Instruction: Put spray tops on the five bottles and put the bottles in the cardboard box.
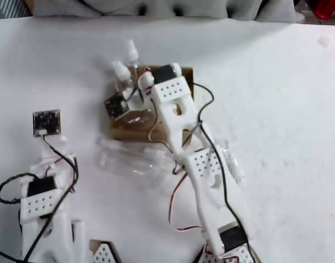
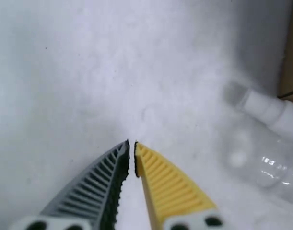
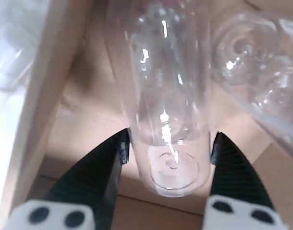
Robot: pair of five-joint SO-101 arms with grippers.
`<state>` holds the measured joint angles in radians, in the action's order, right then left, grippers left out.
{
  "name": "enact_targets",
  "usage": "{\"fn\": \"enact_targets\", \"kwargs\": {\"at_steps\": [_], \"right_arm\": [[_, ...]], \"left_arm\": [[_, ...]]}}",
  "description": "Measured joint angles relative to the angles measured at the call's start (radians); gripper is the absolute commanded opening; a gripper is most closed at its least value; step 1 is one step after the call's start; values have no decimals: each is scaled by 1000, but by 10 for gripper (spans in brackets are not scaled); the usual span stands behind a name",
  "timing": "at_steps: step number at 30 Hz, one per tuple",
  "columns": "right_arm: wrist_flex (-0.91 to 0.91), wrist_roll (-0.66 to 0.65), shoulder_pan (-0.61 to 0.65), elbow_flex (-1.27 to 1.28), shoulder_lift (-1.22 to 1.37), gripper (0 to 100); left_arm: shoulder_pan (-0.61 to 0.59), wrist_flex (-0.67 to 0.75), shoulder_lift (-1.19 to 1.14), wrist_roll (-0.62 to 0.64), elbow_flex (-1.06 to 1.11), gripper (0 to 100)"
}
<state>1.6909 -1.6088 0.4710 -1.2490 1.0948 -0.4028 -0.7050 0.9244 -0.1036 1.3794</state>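
Cardboard box [image 3: 81, 122] holds a bottle [image 3: 165, 96] — right fingers [image 3: 103, 172] clasp it; left fingers [image 2: 160, 187] pressed together, empty.

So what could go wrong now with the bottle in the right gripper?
The right gripper grips a clear bottle inside the cardboard box, close beside a second bottle; letting go could knock that one askew. A loose bottle lies on the table beside the right arm; pulling back might roll it.

I could read no text, number, label or sign in any view. The clear bottle [image 3: 168, 86] carried no print that I could make out, and the cardboard box [image 1: 129, 130] showed me plain brown faces.
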Motion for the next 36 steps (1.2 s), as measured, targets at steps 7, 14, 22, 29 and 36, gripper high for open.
{"fn": "enact_targets", "kwargs": {"at_steps": [7, 14, 22, 29, 36], "right_arm": [[0, -2, -8, 0, -9, 17], [0, -2, -8, 2, -64, 16], [6, -3, -49, 11, -178, 16], [8, -3, -84, 118, -282, 16], [8, -3, -89, 474, -559, 16]], "left_arm": [[0, 0, 0, 0, 0, 20], [0, 0, 0, 0, 0, 20], [0, 0, 0, 0, 0, 20], [0, 18, 0, 0, 2, 20], [0, 23, 0, 0, 2, 20]]}}
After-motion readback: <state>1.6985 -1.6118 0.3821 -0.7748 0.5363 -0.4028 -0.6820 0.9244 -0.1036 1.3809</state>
